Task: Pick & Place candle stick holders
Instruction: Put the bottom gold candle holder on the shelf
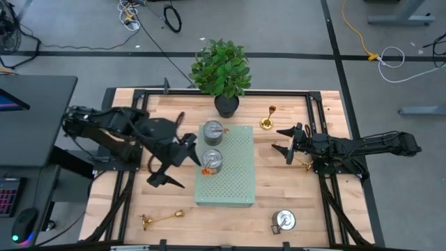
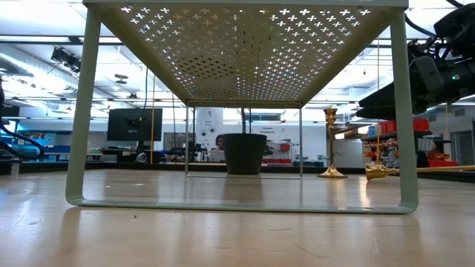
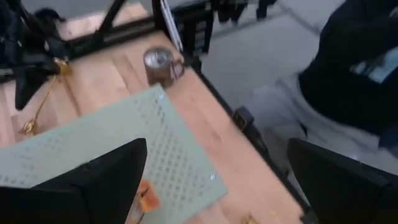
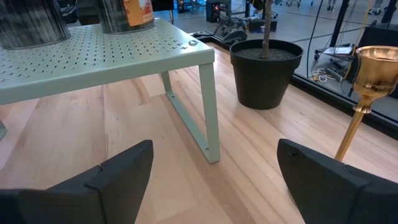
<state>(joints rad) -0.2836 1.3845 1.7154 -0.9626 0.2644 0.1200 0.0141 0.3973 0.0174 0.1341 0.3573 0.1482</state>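
Two squat silver cans stand on the pale green perforated board (image 1: 233, 183). A third silver one (image 1: 283, 221) sits on the table at the near right and also shows in the left wrist view (image 3: 160, 64). One gold candle stick holder (image 1: 267, 122) stands upright on its base by the plant. One gold holder (image 1: 162, 219) lies on its side at the near left, another (image 1: 304, 164) beside my right arm. My left gripper (image 1: 182, 164) is open at the board's left edge, next to the nearer silver can. My right gripper (image 1: 281, 139) is open and empty, right of the board.
A black-potted plant (image 1: 223, 70) stands at the far edge, behind the board. The board stands on thin legs (image 4: 208, 118) with free room beneath it. Black frame rails (image 1: 327, 139) run along the table's sides. A person (image 3: 348, 74) is beyond the table's near edge.
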